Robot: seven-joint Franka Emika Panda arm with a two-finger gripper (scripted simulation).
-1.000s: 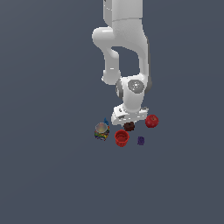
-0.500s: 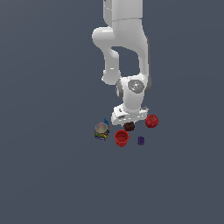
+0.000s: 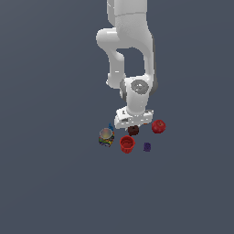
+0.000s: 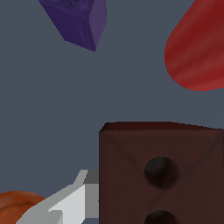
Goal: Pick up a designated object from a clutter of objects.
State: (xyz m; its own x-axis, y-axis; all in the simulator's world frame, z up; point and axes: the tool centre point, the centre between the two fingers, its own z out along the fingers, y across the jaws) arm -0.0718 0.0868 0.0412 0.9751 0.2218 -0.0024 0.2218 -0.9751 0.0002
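The designated brown block (image 3: 133, 130) with dark holes is held between my gripper's fingers. In the wrist view the brown block (image 4: 162, 175) fills the near field. One of my fingers (image 4: 72, 202) lies flat against its side; the other finger is hidden. The block is just off the floor. Around it lie the red cup (image 3: 127, 144), the tiny purple piece (image 3: 146, 146), the red apple-like ball (image 3: 158, 126) and the multicoloured can (image 3: 106, 137). The orange ball (image 4: 17, 209) shows only in the wrist view.
The purple piece (image 4: 79, 19) and a red rounded thing (image 4: 197, 52), probably the cup, lie a short way beyond the block in the wrist view. A small blue bit (image 3: 110, 126) sits behind the can. The white arm (image 3: 130, 55) rises above the clutter.
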